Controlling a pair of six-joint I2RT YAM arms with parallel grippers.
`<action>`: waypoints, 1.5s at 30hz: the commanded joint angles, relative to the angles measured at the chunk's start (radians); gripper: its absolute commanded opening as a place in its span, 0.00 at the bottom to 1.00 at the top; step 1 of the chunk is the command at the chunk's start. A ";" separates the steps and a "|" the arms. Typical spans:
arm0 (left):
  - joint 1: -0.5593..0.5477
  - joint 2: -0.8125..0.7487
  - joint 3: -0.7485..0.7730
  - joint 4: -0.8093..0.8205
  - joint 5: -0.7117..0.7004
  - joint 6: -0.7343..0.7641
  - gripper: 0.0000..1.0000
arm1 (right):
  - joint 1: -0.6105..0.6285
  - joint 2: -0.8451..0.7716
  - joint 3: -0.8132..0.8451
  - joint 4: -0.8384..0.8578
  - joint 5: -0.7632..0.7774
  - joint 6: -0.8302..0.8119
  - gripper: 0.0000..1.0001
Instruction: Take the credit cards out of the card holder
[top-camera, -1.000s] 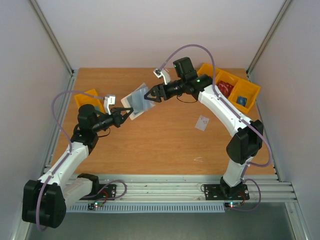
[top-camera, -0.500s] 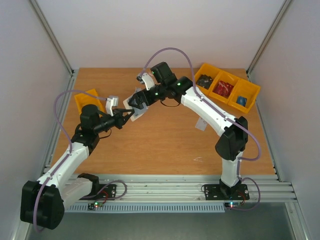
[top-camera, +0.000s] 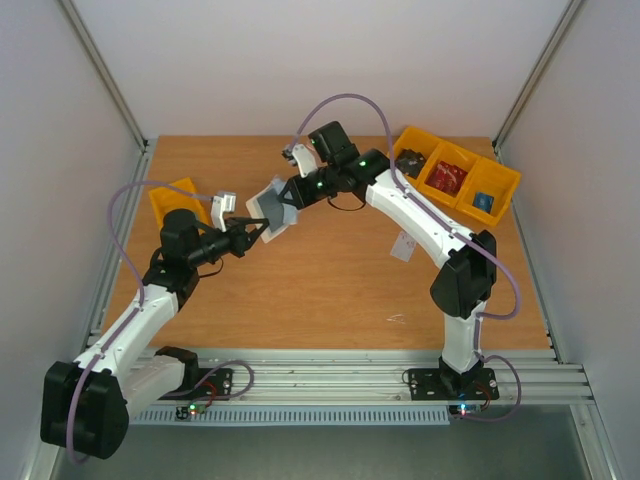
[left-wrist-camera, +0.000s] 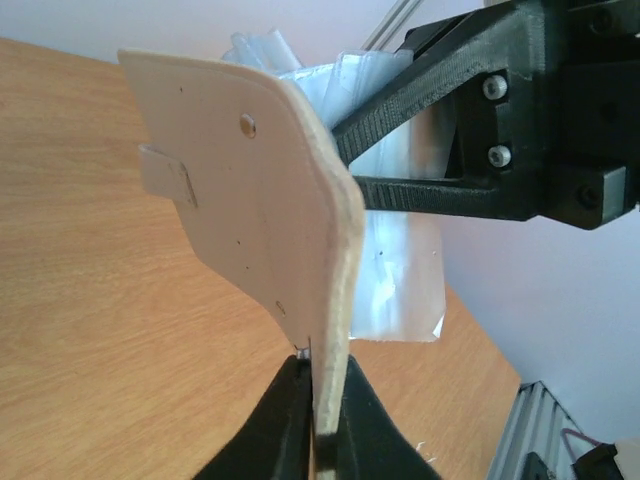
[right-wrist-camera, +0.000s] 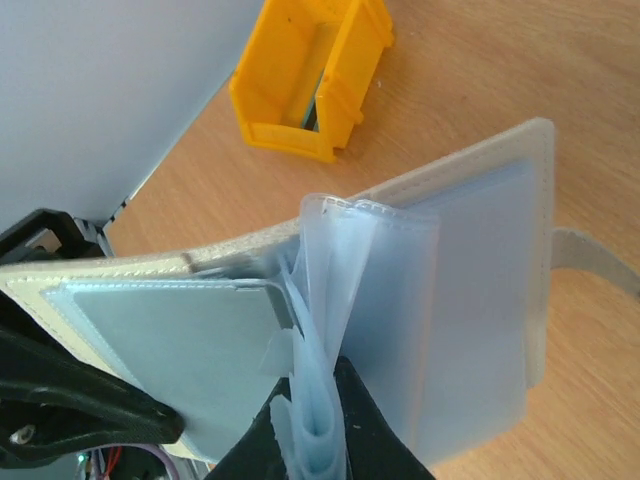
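Note:
The card holder hangs above the table between my two grippers, opened out. Its grey-beige cover faces the left wrist camera. My left gripper is shut on that cover's lower edge, seen from above by the holder's near corner. The pale blue-grey pockets fan out in the right wrist view. My right gripper is shut on a bunch of those clear sleeves, reaching in from the far right side. One whitish-grey credit card lies flat on the table. I cannot make out any card inside the pockets.
A row of yellow bins with red and blue items stands at the back right. Another yellow bin sits at the left, behind the left arm, and shows in the right wrist view. Metal rails line the table's sides.
My right gripper, open beside the holder a second ago, swung in to the left and closed on the sleeves. The holder shifted slightly left and tilted. The left arm barely moved.

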 joint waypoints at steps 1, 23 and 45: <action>0.004 -0.032 -0.004 0.100 -0.017 -0.022 0.26 | -0.003 -0.034 -0.007 -0.035 -0.051 -0.056 0.01; 0.017 -0.038 0.005 0.068 -0.019 -0.022 0.00 | -0.196 -0.046 0.002 -0.276 0.192 -0.081 0.30; 0.016 -0.056 0.023 0.120 0.062 -0.048 0.00 | 0.083 -0.256 -0.289 0.132 0.202 -0.124 0.66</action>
